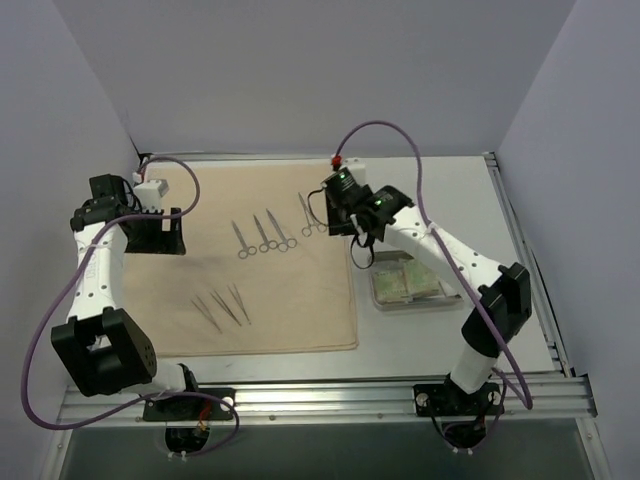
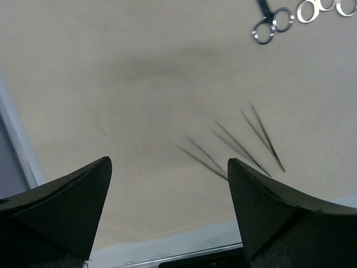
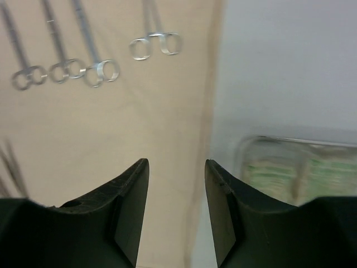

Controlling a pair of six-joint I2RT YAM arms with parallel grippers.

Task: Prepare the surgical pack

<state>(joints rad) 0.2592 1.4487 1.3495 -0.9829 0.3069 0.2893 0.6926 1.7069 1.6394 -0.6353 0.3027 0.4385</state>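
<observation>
The large beige cloth (image 1: pixel 290 300) lies spread flat on the table. Several steel forceps (image 1: pixel 262 234) lie in a row on its far half, and three tweezers (image 1: pixel 222 307) lie nearer the front. A small steel tray (image 1: pixel 385 300) holding pale green packets (image 1: pixel 408 280) stands just right of the cloth. My right gripper (image 1: pixel 362 252) hovers open and empty over the cloth's right edge, with the forceps (image 3: pixel 156 44) ahead and the tray (image 3: pixel 251 146) to its right. My left gripper (image 1: pixel 160 236) hangs wide open over the cloth's left part, holding nothing. The tweezers (image 2: pixel 245 142) show to its right.
A metal rail (image 1: pixel 320 395) runs along the table's near edge by the arm bases. Grey walls close in the back and both sides. A purple cable (image 1: pixel 385 128) loops above the right arm. Bare table (image 3: pixel 279 67) lies right of the cloth edge.
</observation>
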